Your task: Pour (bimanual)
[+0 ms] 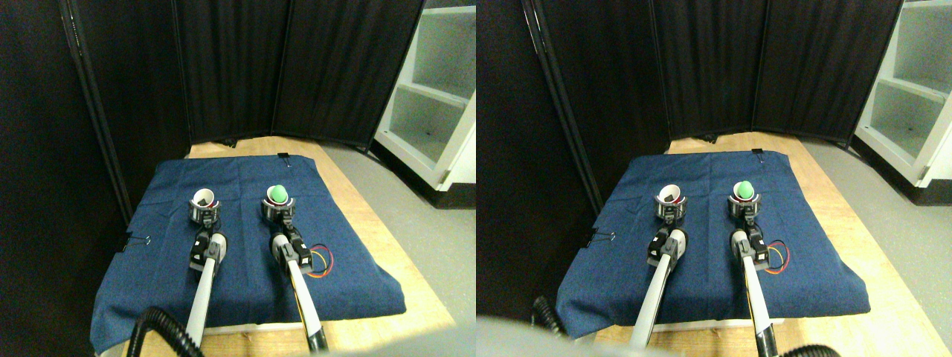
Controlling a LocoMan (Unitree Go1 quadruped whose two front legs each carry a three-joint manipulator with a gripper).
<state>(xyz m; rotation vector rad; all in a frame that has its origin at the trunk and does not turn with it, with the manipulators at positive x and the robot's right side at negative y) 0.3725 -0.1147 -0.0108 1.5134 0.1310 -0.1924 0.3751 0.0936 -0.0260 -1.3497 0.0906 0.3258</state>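
Note:
Two small cups stand side by side on the blue cloth [245,245]. The left one is a white cup [202,198] with an empty-looking mouth, and my left gripper [204,214] is closed around its lower part. In the right cup [277,202] sits a green ball [279,193] that sticks out of the rim, and my right gripper [278,215] clasps this cup from the near side. Both cups are upright and about level with each other.
The cloth covers a wooden table [357,216] with its edge close on the right. Black curtains [297,67] close off the back and left. A white shelf unit [435,97] stands at the right rear. Coloured wires [321,262] loop beside the right arm.

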